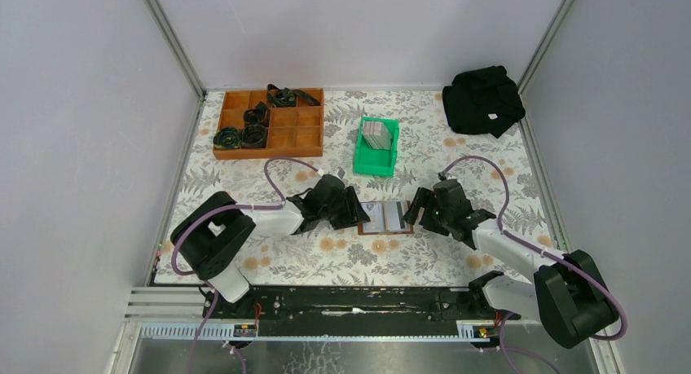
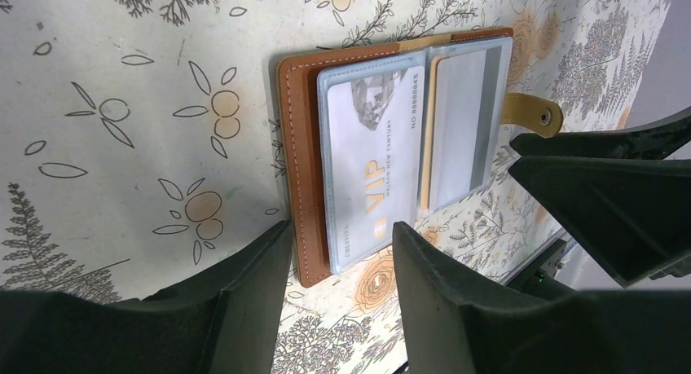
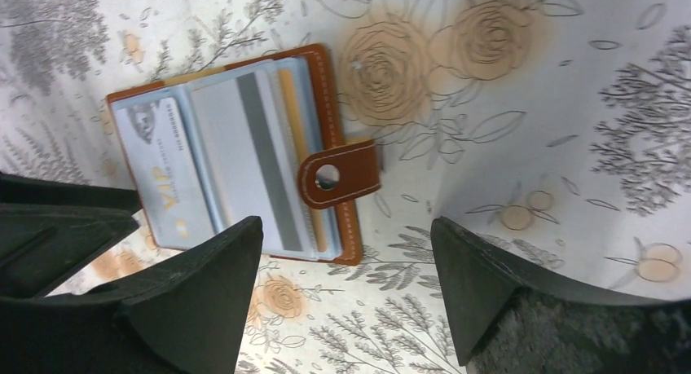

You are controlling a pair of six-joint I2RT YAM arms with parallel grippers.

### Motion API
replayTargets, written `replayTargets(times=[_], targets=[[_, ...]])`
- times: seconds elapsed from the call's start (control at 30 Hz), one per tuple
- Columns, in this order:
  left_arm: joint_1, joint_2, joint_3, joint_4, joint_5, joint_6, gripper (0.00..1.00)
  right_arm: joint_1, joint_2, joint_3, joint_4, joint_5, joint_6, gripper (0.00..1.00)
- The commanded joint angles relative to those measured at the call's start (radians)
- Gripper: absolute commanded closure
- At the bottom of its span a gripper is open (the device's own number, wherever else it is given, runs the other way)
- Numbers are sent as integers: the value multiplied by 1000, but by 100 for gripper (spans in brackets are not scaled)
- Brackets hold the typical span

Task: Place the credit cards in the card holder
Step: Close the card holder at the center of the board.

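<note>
The card holder [image 1: 385, 217] lies open and flat on the table between my two grippers. In the left wrist view, the card holder's brown leather [image 2: 297, 146] frames clear sleeves holding a silver VIP credit card [image 2: 367, 170] and a grey striped card [image 2: 460, 121]. My left gripper [image 2: 342, 244] is open, its tips either side of the holder's near corner, gripping nothing. My right gripper [image 3: 346, 235] is open wide at the holder's right edge, its tips either side of the snap tab [image 3: 342, 174]. A grey stack of credit cards [image 1: 376, 134] stands in the green bin.
The green bin [image 1: 376, 158] sits just behind the holder. A wooden compartment tray [image 1: 305, 138] with dark coiled items is at the back left. A black cloth bundle [image 1: 482, 99] lies at the back right. Grey walls enclose the table.
</note>
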Motion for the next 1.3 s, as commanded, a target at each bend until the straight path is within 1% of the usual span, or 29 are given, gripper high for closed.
replayTargets(times=[0.0, 0.23, 0.43, 0.73, 1.03, 1.17, 1.27], targets=[[-9, 43, -10, -76, -13, 19, 44, 3, -2, 21, -161, 141, -45, 17], [-12, 46, -17, -74, -13, 16, 44, 2, 91, 110, -171, 164, -90, 21], [-12, 44, -15, -76, -13, 13, 44, 3, 155, 162, -179, 189, -124, 29], [-15, 54, -12, -72, -13, 4, 44, 3, 131, 194, -188, 222, -158, 52], [-25, 65, -2, -71, -18, -7, 44, 3, 108, 206, -172, 239, -187, 59], [-30, 67, 0, -72, -20, -10, 44, 3, 140, 225, -168, 229, -208, 68], [-32, 67, -1, -76, -23, -13, 44, 2, 156, 234, -164, 220, -216, 76]])
